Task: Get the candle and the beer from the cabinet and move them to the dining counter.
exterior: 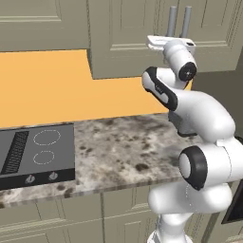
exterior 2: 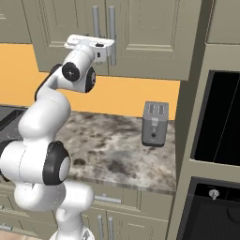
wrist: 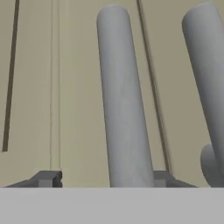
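The cabinet (exterior: 128, 38) is a grey-beige wall unit with both doors closed. Two vertical grey bar handles (exterior 2: 96, 21) sit side by side at the door seam. My gripper (wrist: 105, 179) is raised to them, and its white hand (exterior: 166, 43) sits just below and in front of the bars. In the hand view one handle (wrist: 122, 100) stands between my fingertips (wrist: 46, 178). It is close to the right tip, with a gap on the left. The jaws are open around the bar. The candle and the beer are hidden behind the doors. The dining counter is out of view.
Below the cabinet runs a granite worktop (exterior: 123, 147) with a black cooktop (exterior: 38, 152) at the left and a grey toaster (exterior 2: 155, 123) at the right. A tall unit with dark built-in ovens (exterior 2: 220, 117) stands to the right. The wall behind is orange.
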